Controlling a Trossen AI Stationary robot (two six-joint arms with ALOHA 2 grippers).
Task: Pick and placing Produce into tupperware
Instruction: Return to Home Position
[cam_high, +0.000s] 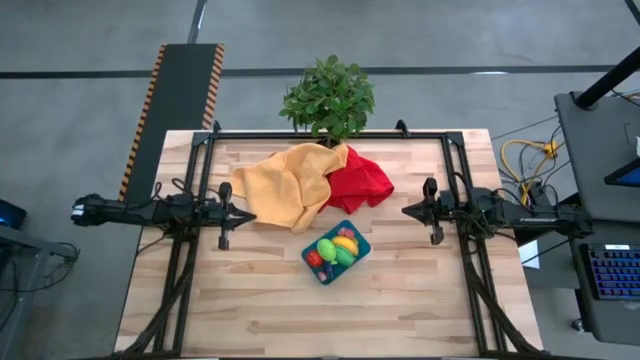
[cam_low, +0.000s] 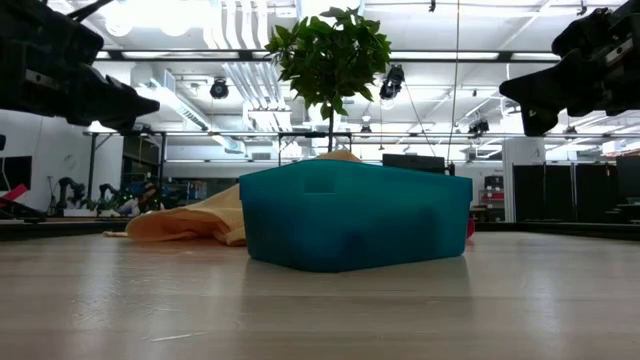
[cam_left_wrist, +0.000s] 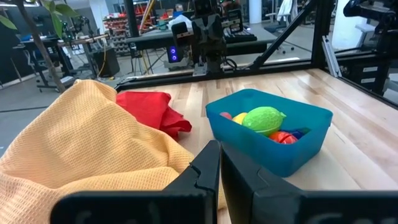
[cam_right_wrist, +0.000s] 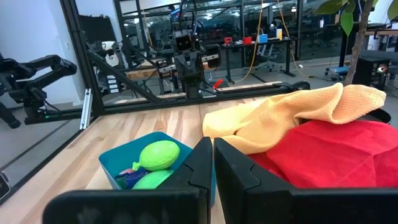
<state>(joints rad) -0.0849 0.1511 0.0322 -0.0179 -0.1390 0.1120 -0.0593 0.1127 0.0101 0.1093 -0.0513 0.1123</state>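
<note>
**While arms wait, produce (cam_high: 338, 250) is binned**

Your left gripper (cam_high: 250, 215) hovers at the left side of the table (cam_high: 300, 320), jaws closed, empty. Mid-table, just beside the yellow cloth (cam_high: 285, 185) and red cloth (cam_high: 362, 180), the tupperware (cam_low: 355, 215) holds the produce. Your right gripper (cam_high: 405, 210) hovers opposite, jaws closed, empty.

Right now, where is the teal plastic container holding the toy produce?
In the high view, the shallow teal-blue plastic container sits near the wooden table's middle, beside the red cloth and crumpled yellow cloth, on their side away from the potted plant.
</note>
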